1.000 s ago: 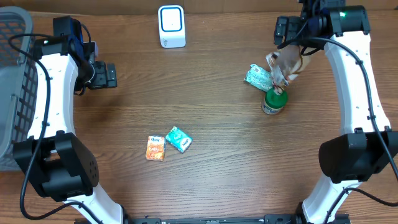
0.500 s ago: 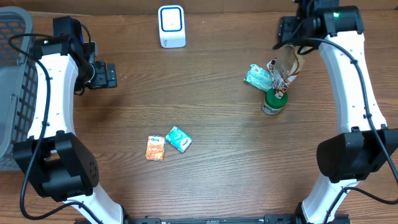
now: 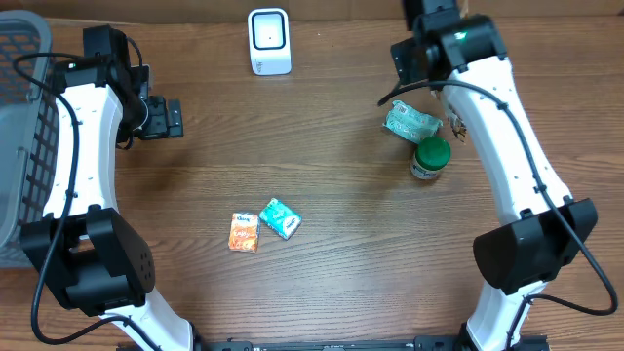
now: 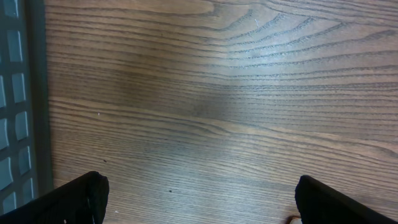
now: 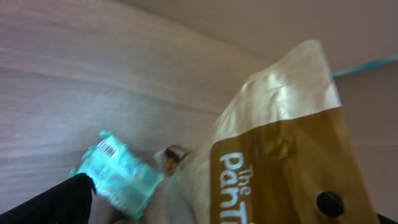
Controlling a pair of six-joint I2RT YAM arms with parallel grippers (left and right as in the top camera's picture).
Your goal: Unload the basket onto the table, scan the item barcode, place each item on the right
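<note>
The white scanner (image 3: 269, 41) stands at the table's back edge. A teal packet (image 3: 409, 122) lies beside a green-lidded can (image 3: 430, 158). A brown pouch (image 3: 456, 125) peeks out from under my right arm. My right gripper (image 3: 417, 70) hovers above the teal packet and is open. In the right wrist view the brown pouch (image 5: 280, 149) fills the right side and hides one finger, and the teal packet (image 5: 121, 174) shows its barcode. Far left, my left gripper (image 3: 175, 119) is open over bare wood (image 4: 199, 124).
An orange packet (image 3: 244, 232) and a second teal packet (image 3: 280, 218) lie together at the front middle. A grey basket (image 3: 19, 146) sits at the left edge, and its wall (image 4: 18, 93) shows in the left wrist view.
My right arm has swung left, so its wrist now sits over the teal packet and the arm covers most of the brown pouch. The left arm has not moved.
</note>
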